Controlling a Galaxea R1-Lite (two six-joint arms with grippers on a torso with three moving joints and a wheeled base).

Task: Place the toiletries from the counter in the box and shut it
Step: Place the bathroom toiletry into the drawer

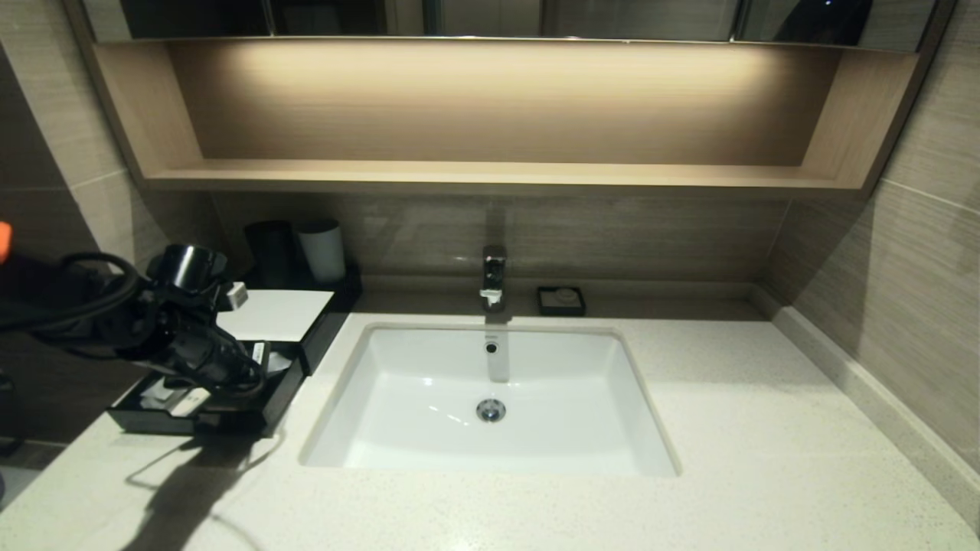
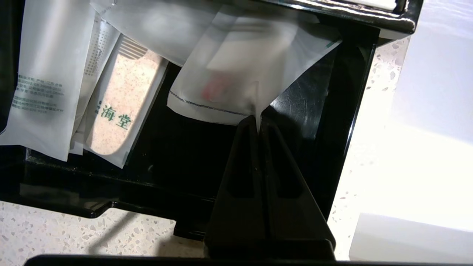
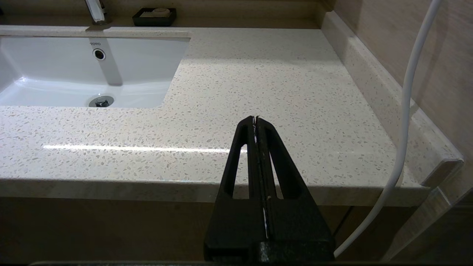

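Left pincer (image 2: 257, 120) over the pulled-out drawer (image 1: 230, 417) of the black box (image 1: 325, 325), at the bench's (image 1: 766, 428) left end, just left of the sink (image 1: 398, 428). Fingers pressed together, pinching the lower edge of a translucent packet (image 2: 236, 70) w/ a pinkish blur inside; packet hangs above the dark drawer floor, contents not legible. Two more packets already in the drawer, bunched toward one side: a frosted one w/ small print (image 2: 40, 92) overlapping a long one w/ a comb and green lettering (image 2: 122, 107). Bare drawer floor between them and the pincer; drawer's front lip close under the wrist. White panel (image 1: 279, 314) sits on the box top; two cups (image 1: 321, 249) behind it by the wall. Right pincer (image 3: 255, 120) parked off the bench's front edge, right side, fingers together, nothing in them. Wide bare bench right of the sink, bounded by a raised back ledge. Soap dish (image 1: 561, 300) beside the tap (image 1: 494, 275).
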